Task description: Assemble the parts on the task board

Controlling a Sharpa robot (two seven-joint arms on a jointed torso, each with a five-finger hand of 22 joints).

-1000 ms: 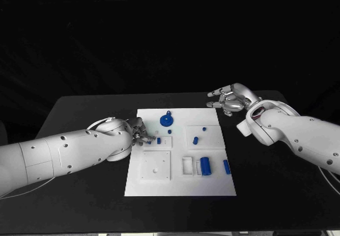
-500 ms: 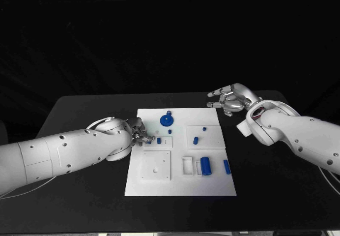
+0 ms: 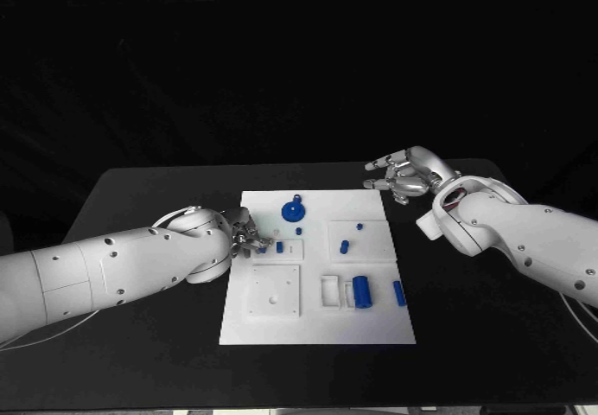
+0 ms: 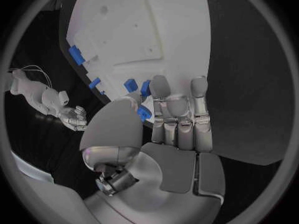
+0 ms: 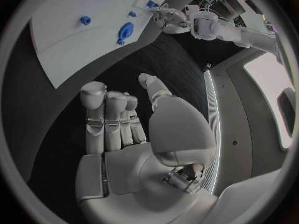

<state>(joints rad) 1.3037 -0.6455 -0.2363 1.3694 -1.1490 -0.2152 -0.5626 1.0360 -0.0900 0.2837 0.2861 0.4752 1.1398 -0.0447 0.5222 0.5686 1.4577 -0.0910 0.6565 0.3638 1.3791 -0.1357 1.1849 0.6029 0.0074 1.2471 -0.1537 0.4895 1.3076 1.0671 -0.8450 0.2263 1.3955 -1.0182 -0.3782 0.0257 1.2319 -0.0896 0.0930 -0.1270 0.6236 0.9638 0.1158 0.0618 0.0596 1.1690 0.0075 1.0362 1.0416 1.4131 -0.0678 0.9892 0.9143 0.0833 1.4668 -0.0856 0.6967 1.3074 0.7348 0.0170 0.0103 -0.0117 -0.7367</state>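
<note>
— Where do we start?

— At our left silver hand (image 3: 247,237). Its fingertips (image 4: 159,86) sit at the left edge of the white rectangular task board (image 3: 281,324), touching a small blue part (image 4: 144,114) there; the thumb covers the contact, so we cannot tell whether the piece is pinched or only pressed.

— And our right silver hand (image 3: 401,175)?

— It hangs above the black table (image 3: 137,199) beyond the board's far right corner, well apart from every part, fingers loosely curled and separated, holding nothing.

— How many blue pieces do we count from above?

— Eight: a round blue disc with a tab (image 3: 294,212) near the far edge, a tiny blue peg (image 3: 301,231) below it, the small blue part at our left fingertips, a short blue block (image 3: 281,247) beside the left fingers, two small blue studs (image 3: 346,247) on the right square, a blue cylinder (image 3: 361,290) in the near tray, and a slim blue bar (image 3: 399,294) at the right edge.

— Anything in the way?

— Our left forearm (image 3: 112,268) overlaps the board's left edge.
</note>
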